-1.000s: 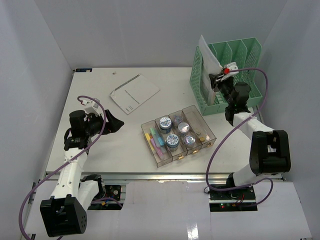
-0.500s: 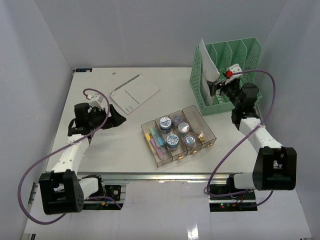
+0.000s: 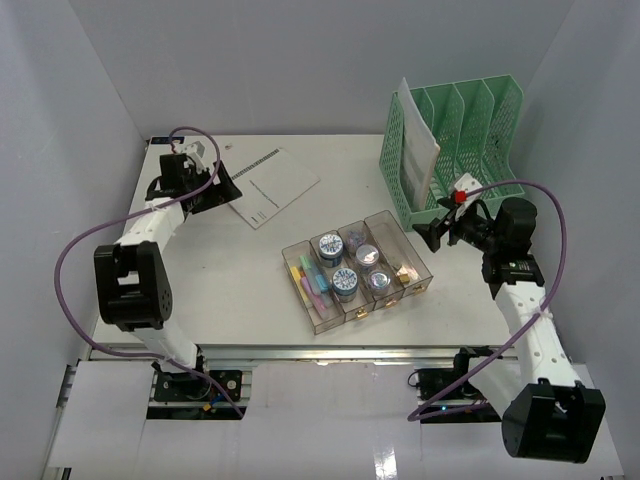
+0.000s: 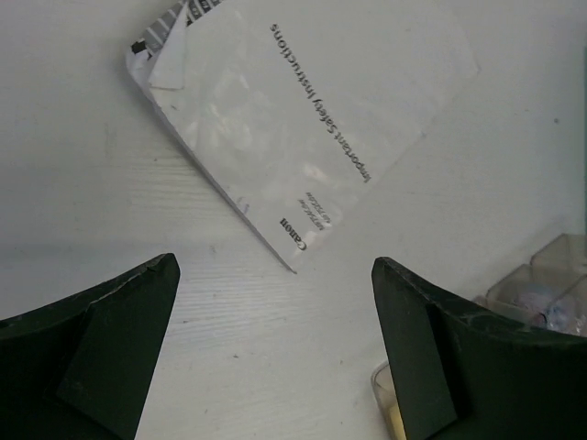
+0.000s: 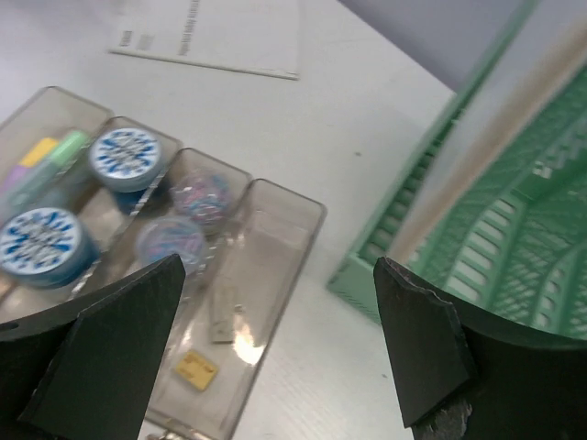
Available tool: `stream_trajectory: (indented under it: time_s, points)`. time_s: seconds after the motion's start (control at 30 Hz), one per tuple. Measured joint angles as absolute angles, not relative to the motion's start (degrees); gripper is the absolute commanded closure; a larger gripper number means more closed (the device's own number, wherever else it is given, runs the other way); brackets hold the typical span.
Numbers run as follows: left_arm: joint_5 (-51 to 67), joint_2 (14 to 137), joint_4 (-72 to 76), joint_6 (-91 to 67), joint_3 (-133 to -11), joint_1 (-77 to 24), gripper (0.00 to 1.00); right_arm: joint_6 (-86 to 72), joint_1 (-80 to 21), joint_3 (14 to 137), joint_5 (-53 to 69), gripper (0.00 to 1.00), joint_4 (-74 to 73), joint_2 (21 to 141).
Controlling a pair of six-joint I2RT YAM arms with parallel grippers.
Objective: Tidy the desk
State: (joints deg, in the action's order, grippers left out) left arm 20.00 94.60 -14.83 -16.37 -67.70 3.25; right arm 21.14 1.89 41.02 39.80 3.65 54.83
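The white desk [image 3: 220, 290] carries a white booklet [image 3: 269, 186] at the back left; the left wrist view shows its printed cover [image 4: 312, 119]. My left gripper [image 3: 222, 185] hovers just left of the booklet, open and empty [image 4: 275, 266], one booklet corner lying between the fingers. A mint-green mesh file rack [image 3: 455, 150] stands at the back right with a white sheet [image 3: 415, 140] upright in its leftmost slot. My right gripper [image 3: 430, 235] hangs open and empty [image 5: 280, 261] between the rack's front corner [image 5: 394, 238] and a clear tray [image 3: 355, 268].
The clear four-compartment tray [image 5: 266, 302] in the desk's middle holds round blue-lidded tins [image 3: 331, 245], coloured markers [image 3: 313, 280] and small clips. A metal rail [image 3: 300, 352] runs along the front edge. Grey walls close in on three sides.
My left arm swung from the near left up to the booklet's left side. My right gripper opened, left the sheet in the rack and drew back toward the tray.
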Motion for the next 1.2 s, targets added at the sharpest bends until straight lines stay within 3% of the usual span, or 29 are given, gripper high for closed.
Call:
stream_trajectory:
  time_s: [0.3,0.53,0.97,1.07,1.2]
  points:
    - [16.1,114.6,-17.7,-18.0,-85.6,3.7,0.09,20.2,1.9,36.7,58.9,0.10,-3.6,52.5]
    - [16.4,125.7,-20.3,-17.2,-97.8,5.1,0.09,19.9,1.9,34.7,63.5,0.10,-4.5,53.5]
    - [28.9,132.3,-19.6,-18.5,-101.8,7.5,0.34,20.1,1.9,34.7,64.3,0.10,-4.5,54.7]
    - [32.3,132.3,-18.4,-19.1,-100.2,7.5,0.47,20.1,1.9,34.7,64.2,0.10,-4.5,54.7]
    - [36.3,132.3,-17.5,-20.4,-97.7,7.6,0.83,20.2,1.9,34.7,64.2,0.10,-4.5,54.7]
